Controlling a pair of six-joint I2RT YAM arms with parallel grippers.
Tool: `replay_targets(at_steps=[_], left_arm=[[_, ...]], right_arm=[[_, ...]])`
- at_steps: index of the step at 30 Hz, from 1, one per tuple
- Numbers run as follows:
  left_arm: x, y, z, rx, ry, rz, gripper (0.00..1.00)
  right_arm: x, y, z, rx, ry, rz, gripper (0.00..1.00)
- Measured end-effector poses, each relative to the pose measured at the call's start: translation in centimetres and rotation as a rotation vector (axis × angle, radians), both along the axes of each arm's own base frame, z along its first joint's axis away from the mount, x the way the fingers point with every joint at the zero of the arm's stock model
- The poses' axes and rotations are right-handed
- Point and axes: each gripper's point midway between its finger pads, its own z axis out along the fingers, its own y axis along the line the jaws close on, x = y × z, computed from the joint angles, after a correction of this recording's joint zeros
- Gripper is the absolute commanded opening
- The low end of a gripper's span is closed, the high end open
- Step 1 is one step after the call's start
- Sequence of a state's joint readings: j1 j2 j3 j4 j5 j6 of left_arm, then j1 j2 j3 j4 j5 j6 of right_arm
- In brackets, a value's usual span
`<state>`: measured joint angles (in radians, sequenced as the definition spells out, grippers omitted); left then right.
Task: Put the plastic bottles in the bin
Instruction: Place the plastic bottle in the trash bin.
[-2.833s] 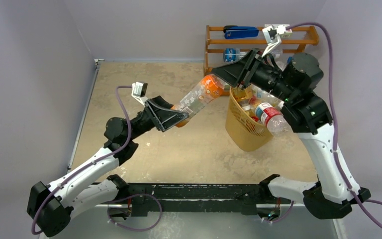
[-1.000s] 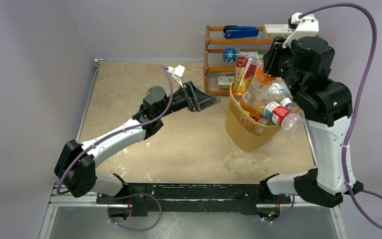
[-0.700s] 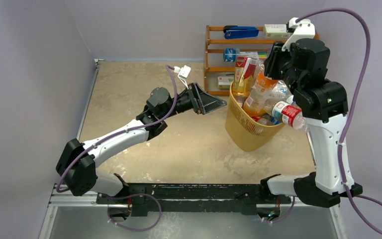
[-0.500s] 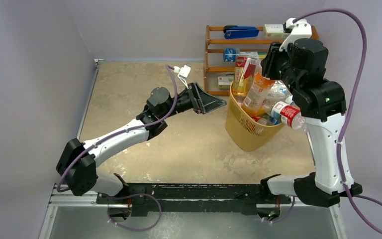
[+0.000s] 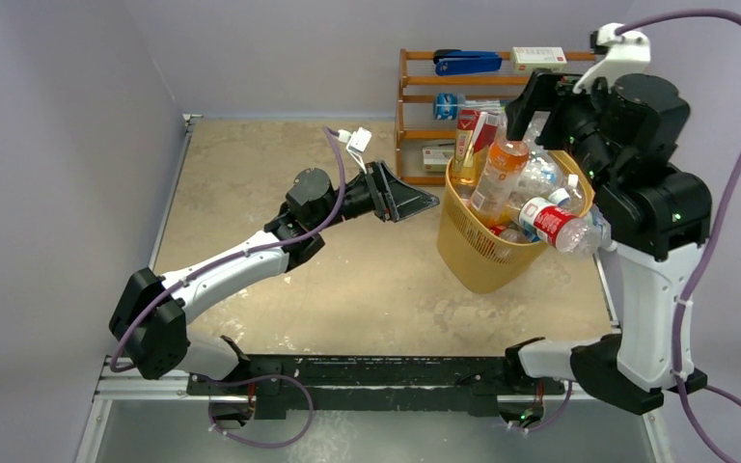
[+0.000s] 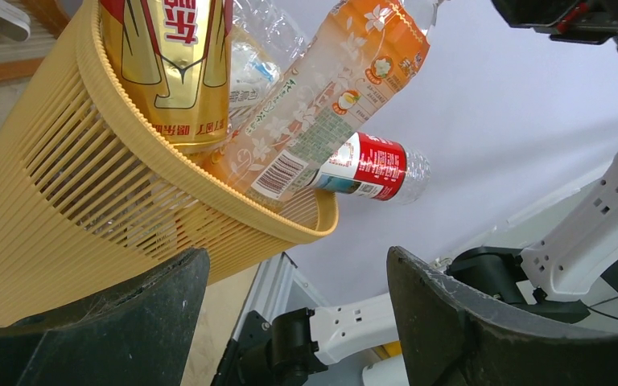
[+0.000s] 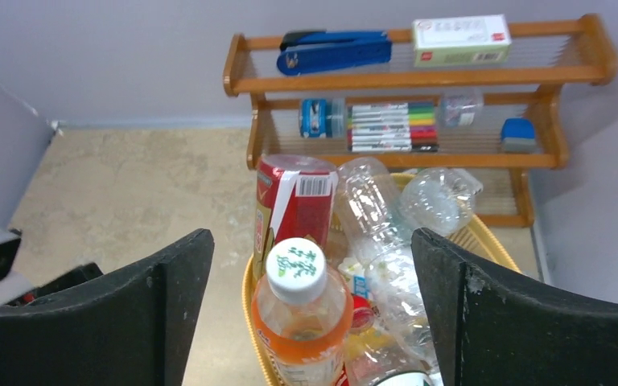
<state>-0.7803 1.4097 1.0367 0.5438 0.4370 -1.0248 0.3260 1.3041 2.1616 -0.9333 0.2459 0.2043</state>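
Right gripper [image 5: 533, 96] above the bin [image 5: 478, 265], its two fingers spread wide and clasping nothing. Directly beneath it, in the gap between the fingers and touching neither, an orange-labelled bottle [image 5: 497, 174] stands cap-up and slightly tilted among the other bottles in the bin. In the right wrist view a red-and-gold can [image 7: 294, 201] stands just beyond the orange one, and crumpled clear bottles [image 7: 370, 209] lie beyond it and towards the gripper's right finger. A clear bottle with a red label [image 5: 555, 224] lies across the bin's rim, below the gripper on the side of its own arm, its base overhanging the edge. Left gripper [image 5: 415, 201] level with the bin's upper wall and just short of it, its fingers also well apart and empty. Its wrist view looks between them at the latticed side and rim. Behind the bin, beyond the right gripper, a wooden shelf rack [image 5: 415, 87] carries a blue stapler [image 7: 334, 51], a white box [image 7: 460, 39] and coloured pens [image 7: 392, 126].
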Motion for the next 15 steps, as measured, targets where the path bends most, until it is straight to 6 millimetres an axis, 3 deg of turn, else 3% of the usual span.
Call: replay_targets(at_steps=[5,9,12,15], left_arm=[[0.0,0.0,0.0,0.000,0.000,0.000,0.81],[0.0,0.0,-0.1,0.007,0.001,0.001,0.81],[-0.1,0.2,-0.2,0.021,-0.003,0.005,0.81],[-0.3,0.5,-0.1,0.029,-0.005,0.009,0.81]], right_arm=[[-1.3,-2.5,2.4,0.023,-0.062,-0.106,1.00],[-1.1,-6.0,3.2,0.030,-0.071,-0.243,1.00],[0.1,-9.5,2.9,0.030,-0.057,-0.353,1.00],[1.8,-13.0,1.4,0.040,-0.009,-0.422,0.99]])
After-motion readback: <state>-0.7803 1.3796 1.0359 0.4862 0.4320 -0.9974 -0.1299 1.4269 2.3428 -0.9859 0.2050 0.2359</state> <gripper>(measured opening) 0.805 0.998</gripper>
